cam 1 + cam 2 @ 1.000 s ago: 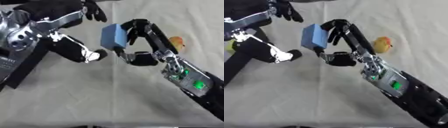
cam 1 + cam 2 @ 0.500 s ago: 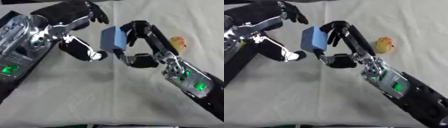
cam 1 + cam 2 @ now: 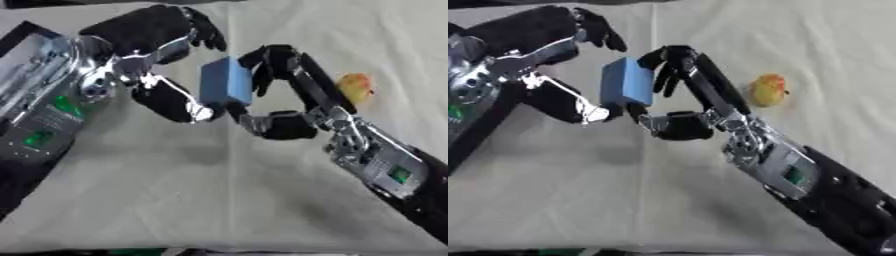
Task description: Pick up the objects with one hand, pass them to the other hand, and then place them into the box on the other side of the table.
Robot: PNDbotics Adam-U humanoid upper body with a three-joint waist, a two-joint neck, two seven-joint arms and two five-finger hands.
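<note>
Mid-handover: the right hand (image 3: 278,100) pinches the blue block (image 3: 225,84) between fingers and thumb, while the left hand (image 3: 162,47), fingers spread, must next close round it.

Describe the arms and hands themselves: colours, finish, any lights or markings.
Both arms are black with silver metal joints. The left hand has black fingers on a shiny silver wrist; its forearm shows green lights. The right hand has black fingers with silver links at the thumb base, and its forearm carries a silver housing with a small green light.
</note>
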